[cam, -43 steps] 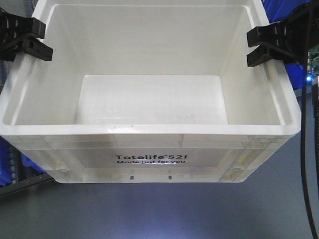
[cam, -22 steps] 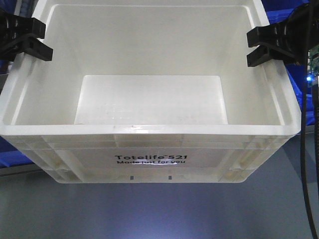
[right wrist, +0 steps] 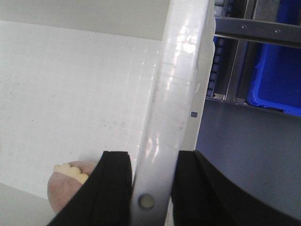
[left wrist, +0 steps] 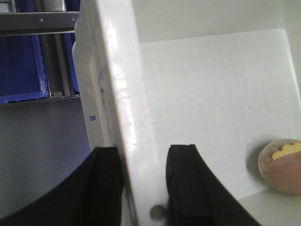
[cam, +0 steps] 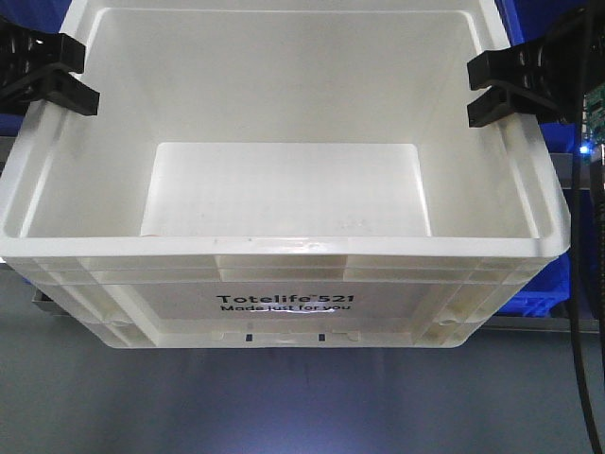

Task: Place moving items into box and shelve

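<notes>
The white box, printed "Totelife 521", fills the front view and hangs between my two arms. My left gripper is shut on its left rim, my right gripper on its right rim. In the left wrist view the left gripper straddles the box's wall, one finger outside and one inside. The right gripper clamps the opposite wall the same way. A round pinkish item with a yellow patch lies on the box floor in a corner and also shows as the pinkish item. The near wall hides it in the front view.
Blue plastic bins sit on a metal shelf rail behind the box. More blue bins and shelf framing flank both sides. A black cable hangs at the right. Grey floor lies below.
The box stays held the same way in view while the background shifts. The blue bin at the lower left is gone, and a bin and shelf rail now show at the lower right.
</notes>
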Controlling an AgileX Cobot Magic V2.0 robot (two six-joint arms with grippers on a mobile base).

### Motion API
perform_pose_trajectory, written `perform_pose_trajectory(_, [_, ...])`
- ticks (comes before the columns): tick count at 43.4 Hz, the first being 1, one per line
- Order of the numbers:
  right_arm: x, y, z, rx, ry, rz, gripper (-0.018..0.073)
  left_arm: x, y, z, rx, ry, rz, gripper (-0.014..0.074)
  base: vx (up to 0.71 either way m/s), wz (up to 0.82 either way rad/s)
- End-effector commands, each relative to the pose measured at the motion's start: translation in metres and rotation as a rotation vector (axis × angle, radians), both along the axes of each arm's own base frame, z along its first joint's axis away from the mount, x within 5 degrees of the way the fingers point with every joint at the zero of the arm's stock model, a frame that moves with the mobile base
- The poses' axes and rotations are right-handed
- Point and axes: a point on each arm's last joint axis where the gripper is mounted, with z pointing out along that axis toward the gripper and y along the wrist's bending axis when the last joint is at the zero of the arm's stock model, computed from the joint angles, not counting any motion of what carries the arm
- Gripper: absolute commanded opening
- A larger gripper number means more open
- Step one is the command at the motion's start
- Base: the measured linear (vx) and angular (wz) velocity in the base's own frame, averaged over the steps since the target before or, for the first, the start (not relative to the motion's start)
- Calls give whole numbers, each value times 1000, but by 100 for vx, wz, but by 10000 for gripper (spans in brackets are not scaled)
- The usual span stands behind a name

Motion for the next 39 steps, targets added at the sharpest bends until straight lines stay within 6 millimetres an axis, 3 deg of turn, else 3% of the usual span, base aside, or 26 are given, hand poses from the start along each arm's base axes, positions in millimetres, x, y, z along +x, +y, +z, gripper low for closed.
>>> perform_pose_trajectory(1, [-8,13,34,191,-160,17,0,-14,-16,37,-226,-142,-32,-4,20,24])
perform_pose_trajectory(18, [-8,13,34,191,-160,17,0,-14,-16,37,-226,-142,-32,-4,23,8])
perform_pose_trajectory(39, [-8,13,34,191,-160,17,0,-14,-16,37,-226,-142,-32,-4,26,-16])
